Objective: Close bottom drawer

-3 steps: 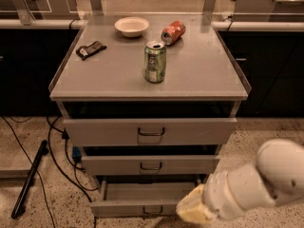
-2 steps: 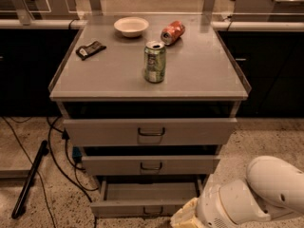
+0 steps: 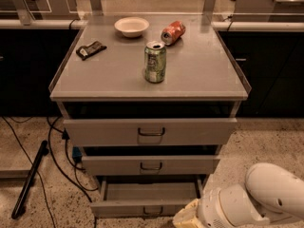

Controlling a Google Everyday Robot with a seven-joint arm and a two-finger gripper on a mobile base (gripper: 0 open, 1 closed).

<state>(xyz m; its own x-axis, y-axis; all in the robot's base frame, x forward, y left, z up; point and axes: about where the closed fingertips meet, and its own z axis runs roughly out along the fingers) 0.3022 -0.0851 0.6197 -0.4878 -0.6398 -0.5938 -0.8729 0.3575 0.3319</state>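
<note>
The grey metal cabinet (image 3: 149, 91) has three drawers pulled out. The bottom drawer (image 3: 142, 208) is the lowest and narrowest, pulled out the farthest, with a small dark loop handle (image 3: 153, 211) on its front. Its inside looks empty. My gripper (image 3: 186, 217) is at the lower right, in front of the right end of the bottom drawer's front and close to its right corner. The white arm (image 3: 261, 198) behind it fills the bottom right corner.
On the cabinet top stand a green can (image 3: 155, 61), a tipped red can (image 3: 173, 32), a white bowl (image 3: 131, 26) and a dark snack packet (image 3: 90, 50). The top drawer (image 3: 151, 131) and middle drawer (image 3: 150, 165) stick out. Cables and a black rod (image 3: 29, 179) lie on the floor at left.
My arm and gripper have moved down in the view, so more of the bottom drawer's front shows. The drawers have not moved.
</note>
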